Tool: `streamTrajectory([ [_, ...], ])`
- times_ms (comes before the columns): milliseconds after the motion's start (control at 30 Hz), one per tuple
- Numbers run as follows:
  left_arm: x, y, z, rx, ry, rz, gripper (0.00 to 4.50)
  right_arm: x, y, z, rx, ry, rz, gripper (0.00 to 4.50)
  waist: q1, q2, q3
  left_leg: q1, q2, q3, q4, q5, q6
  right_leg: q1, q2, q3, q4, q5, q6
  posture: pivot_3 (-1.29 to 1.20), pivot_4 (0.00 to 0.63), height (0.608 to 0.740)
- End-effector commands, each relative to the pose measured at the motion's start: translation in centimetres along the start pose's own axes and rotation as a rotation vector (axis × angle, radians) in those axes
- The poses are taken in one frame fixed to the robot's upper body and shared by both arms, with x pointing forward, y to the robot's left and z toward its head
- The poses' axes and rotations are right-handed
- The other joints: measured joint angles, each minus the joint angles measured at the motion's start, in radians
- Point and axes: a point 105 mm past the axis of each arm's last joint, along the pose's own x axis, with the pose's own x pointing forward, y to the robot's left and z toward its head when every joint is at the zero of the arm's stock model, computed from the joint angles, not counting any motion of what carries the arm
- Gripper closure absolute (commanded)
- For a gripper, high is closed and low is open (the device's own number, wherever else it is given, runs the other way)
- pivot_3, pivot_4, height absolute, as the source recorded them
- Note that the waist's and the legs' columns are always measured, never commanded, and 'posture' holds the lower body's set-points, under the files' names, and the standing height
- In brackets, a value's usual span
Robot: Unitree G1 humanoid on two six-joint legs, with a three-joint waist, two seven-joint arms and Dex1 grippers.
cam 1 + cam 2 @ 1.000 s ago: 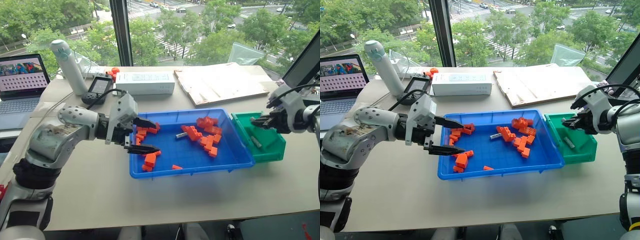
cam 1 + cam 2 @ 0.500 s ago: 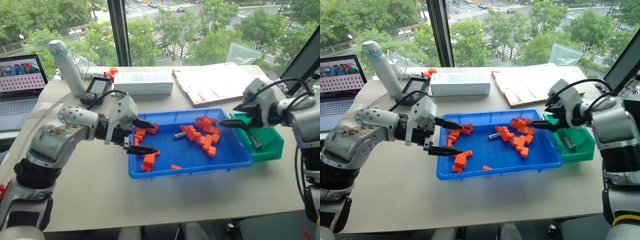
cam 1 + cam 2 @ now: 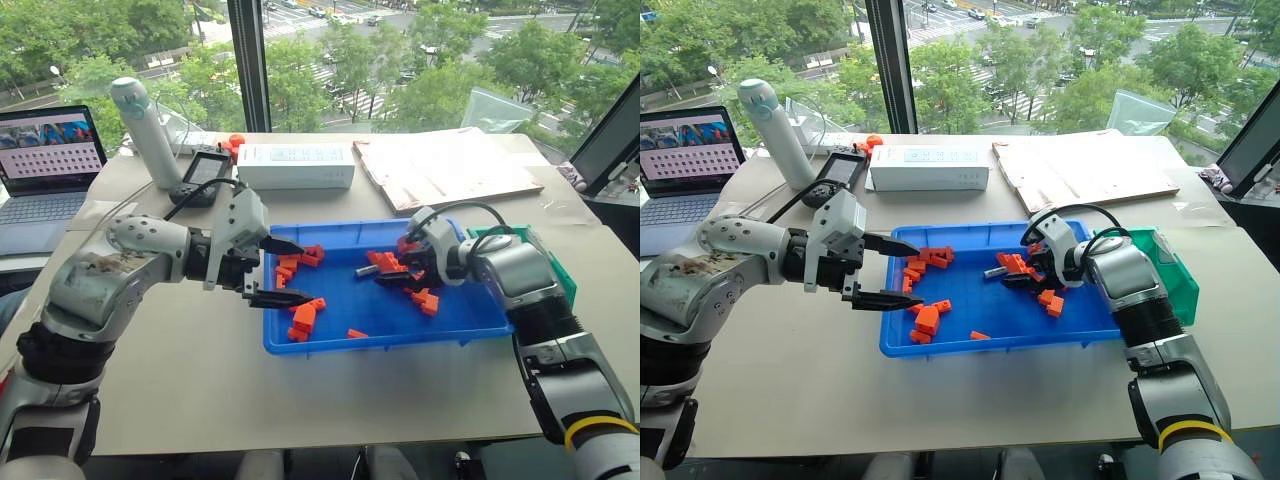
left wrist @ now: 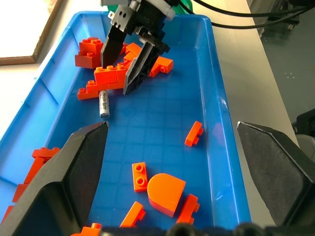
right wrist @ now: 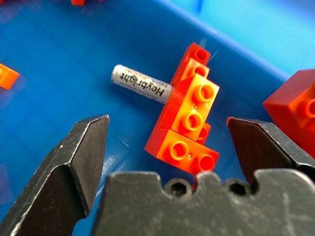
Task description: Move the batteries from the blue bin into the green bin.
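One grey battery (image 5: 141, 84) lies in the middle of the blue bin (image 3: 390, 343), one end against a stack of orange bricks (image 5: 189, 123). It also appears as the small cylinder (image 4: 104, 103) on the tray floor. My right gripper (image 3: 386, 278) is open and empty, hovering low over that brick stack just beside the battery. My left gripper (image 3: 300, 271) is open and empty over the bin's left end, fingers pointing right. The green bin (image 3: 1175, 275) stands against the blue bin's right side, partly hidden behind my right arm.
Orange bricks (image 3: 303, 317) are scattered across the blue bin. Behind it lie a white box (image 3: 296, 165), a flat board (image 3: 455, 168), a black handheld device (image 3: 205, 175) and a white upright cylinder (image 3: 145, 130). A laptop (image 3: 50, 160) sits at the far left.
My right gripper swung left from the green bin to the middle of the blue bin and opened. The left gripper stayed in place.
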Motion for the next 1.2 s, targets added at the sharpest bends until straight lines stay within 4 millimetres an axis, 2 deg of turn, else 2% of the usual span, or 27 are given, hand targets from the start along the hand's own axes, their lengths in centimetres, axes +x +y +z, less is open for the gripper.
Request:
streamTrajectory([
  [33, -0.6, -0.1, 0.8, 0.036, -0.006, 0.022, 0.0, -0.4, -0.4, 2.1, -0.048, -0.076, -0.021, 1.07, -0.001, 0.0, 0.0, 0.0, 0.0, 0.0, 0.0, 0.0, 0.0, 0.0, 0.0, 0.0, 0.0, 0.0, 0.0, 0.0, 0.15, 0.74],
  [167, -0.6, -0.1, 0.8, 0.033, -0.007, 0.025, 0.0, -0.7, -0.9, 2.4, -0.094, -0.083, -0.055, 2.42, -0.001, 0.0, 0.0, 0.0, 0.0, 0.0, 0.0, 0.0, 0.0, 0.0, 0.0, 0.0, 0.0, 0.0, 0.0, 0.0, 0.15, 0.74],
  [233, -0.7, -0.1, 0.7, 0.031, -0.007, 0.026, 0.0, -1.3, -0.9, 3.3, -0.122, -0.103, -0.066, 2.98, -0.001, 0.0, 0.0, 0.0, 0.0, 0.0, 0.0, 0.0, 0.0, 0.0, 0.0, 0.0, 0.0, 0.0, 0.0, 0.0, 0.15, 0.74],
  [367, -0.7, -0.1, 0.8, 0.03, -0.007, 0.028, 0.0, -1.8, 1.1, 5.2, -0.176, -0.152, 0.001, 3.0, -0.003, 0.0, 0.0, 0.0, 0.0, 0.0, -0.001, 0.0, 0.0, 0.0, 0.0, 0.0, 0.0, 0.0, 0.0, 0.0, 0.15, 0.74],
  [500, -0.6, -0.1, 0.8, 0.031, -0.008, 0.027, 0.0, -0.5, 5.1, 6.1, -0.259, -0.167, 0.119, 3.0, -0.008, 0.0, 0.0, 0.0, 0.001, 0.0, -0.001, 0.0, 0.0, 0.0, 0.001, 0.0, 0.0, 0.0, 0.0, 0.0, 0.15, 0.74],
  [567, -0.6, 0.0, 0.8, 0.032, -0.008, 0.028, 0.0, 0.4, 7.3, 6.2, -0.279, -0.166, 0.183, 3.0, -0.011, 0.0, 0.0, 0.0, 0.001, 0.0, -0.001, 0.0, 0.0, 0.0, 0.001, 0.0, 0.0, 0.0, 0.0, 0.0, 0.15, 0.74],
  [733, -0.8, -0.1, 0.9, 0.032, -0.005, 0.031, 0.0, 1.5, 10.9, 4.9, -0.296, -0.12, 0.31, 3.0, -0.002, 0.0, 0.0, 0.0, 0.001, -0.001, -0.001, 0.0, 0.0, 0.0, 0.001, 0.0, 0.001, 0.0, 0.0, 0.0, 0.15, 0.74],
  [767, -0.8, -0.1, 0.8, 0.032, -0.004, 0.032, 0.0, 1.4, 11.3, 5.0, -0.292, -0.124, 0.331, 2.0, 0.0, 0.0, 0.0, 0.0, 0.0, -0.001, 0.0, 0.0, 0.0, 0.0, 0.001, -0.001, 0.001, 0.0, 0.0, 0.0, 0.15, 0.74],
  [867, -0.9, -0.1, 0.8, 0.03, -0.001, 0.035, 0.0, 0.9, 11.1, 5.5, -0.279, -0.142, 0.333, 1.12, 0.001, 0.0, 0.0, 0.0, 0.001, -0.001, 0.0, -0.003, -0.006, 0.0, 0.001, -0.001, 0.001, 0.0, 0.0, 0.0, 0.15, 0.74],
  [967, -0.9, -0.1, 0.8, 0.028, -0.002, 0.035, 0.0, -0.1, 8.5, 6.4, -0.275, -0.164, 0.234, 0.05, 0.002, 0.0, 0.0, 0.0, 0.001, -0.001, 0.0, -0.003, -0.006, 0.0, 0.001, -0.001, 0.001, 0.0, 0.0, 0.0, 0.15, 0.74],
  [1000, -0.9, -0.1, 0.8, 0.027, -0.002, 0.034, 0.0, -0.3, 7.9, 6.6, -0.275, -0.169, 0.211, 0.05, 0.003, 0.0, 0.0, 0.0, 0.001, -0.001, 0.0, -0.003, -0.006, 0.0, 0.001, -0.001, 0.001, 0.0, 0.0, 0.0, 0.15, 0.74],
  [1133, -0.8, -0.2, 0.8, 0.025, -0.006, 0.028, 0.0, -2.3, 2.7, 6.8, -0.283, -0.165, 0.023, 0.05, 0.006, 0.0, 0.0, 0.0, 0.0, 0.0, 0.0, -0.003, -0.006, -0.001, 0.001, -0.001, 0.001, 0.0, 0.0, 0.0, 0.15, 0.74],
  [1200, -0.7, -0.2, 0.8, 0.024, -0.007, 0.025, 0.0, -2.7, 1.7, 6.1, -0.282, -0.144, 0.002, 0.05, 0.006, 0.0, 0.0, 0.0, 0.0, 0.0, 0.0, -0.003, -0.007, -0.001, 0.001, -0.001, 0.0, 0.0, 0.0, 0.0, 0.15, 0.74],
])
